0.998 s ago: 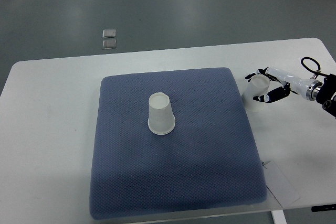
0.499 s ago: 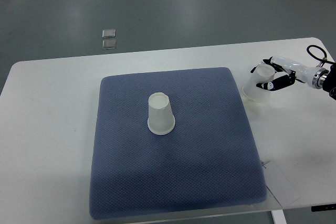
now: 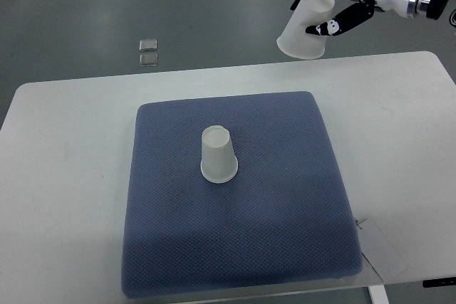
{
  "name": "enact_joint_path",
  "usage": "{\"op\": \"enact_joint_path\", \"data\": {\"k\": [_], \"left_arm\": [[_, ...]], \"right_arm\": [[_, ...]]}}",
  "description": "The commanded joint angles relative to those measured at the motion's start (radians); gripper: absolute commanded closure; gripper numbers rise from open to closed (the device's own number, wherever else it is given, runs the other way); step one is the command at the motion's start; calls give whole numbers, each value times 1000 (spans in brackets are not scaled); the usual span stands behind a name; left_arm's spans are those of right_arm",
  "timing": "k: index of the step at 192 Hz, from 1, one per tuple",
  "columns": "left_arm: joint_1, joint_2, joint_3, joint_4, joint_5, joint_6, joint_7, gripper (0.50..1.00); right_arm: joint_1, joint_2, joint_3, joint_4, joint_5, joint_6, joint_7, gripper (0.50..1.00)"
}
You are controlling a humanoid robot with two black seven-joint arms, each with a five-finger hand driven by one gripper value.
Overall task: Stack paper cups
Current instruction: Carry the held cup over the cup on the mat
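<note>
A white paper cup (image 3: 218, 155) stands upside down near the middle of the blue mat (image 3: 242, 247). My right hand (image 3: 335, 1) comes in from the upper right and is shut on a second white paper cup (image 3: 306, 26). That cup is upside down, tilted, and held high above the table's far edge, to the upper right of the cup on the mat. The left arm is out of view.
The mat lies on a white table (image 3: 64, 176). A small paper tag (image 3: 383, 253) lies at the mat's front right corner. Two small clear squares (image 3: 148, 52) sit on the grey floor beyond the table.
My right hand has lifted the second cup off the table beside the mat's right edge and carried it up and to the left, well above the table.
</note>
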Motion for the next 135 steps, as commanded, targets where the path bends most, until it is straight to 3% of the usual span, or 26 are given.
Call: {"op": "enact_joint_path", "data": {"k": [1, 24, 56, 97, 135], "left_arm": [[0, 0, 0, 0, 0, 0, 0, 500], [0, 0, 0, 0, 0, 0, 0, 500], [0, 0, 0, 0, 0, 0, 0, 500], [0, 0, 0, 0, 0, 0, 0, 500], [0, 0, 0, 0, 0, 0, 0, 500]], "right_arm": [[61, 6, 0, 82, 0, 25, -36, 1000], [96, 65, 0, 159, -1, 49, -66, 1000], [109, 172, -5, 178, -6, 66, -106, 1000], [93, 212, -23, 178, -11, 65, -149, 1000], [64, 230, -94, 178, -44, 54, -149, 1000]]}}
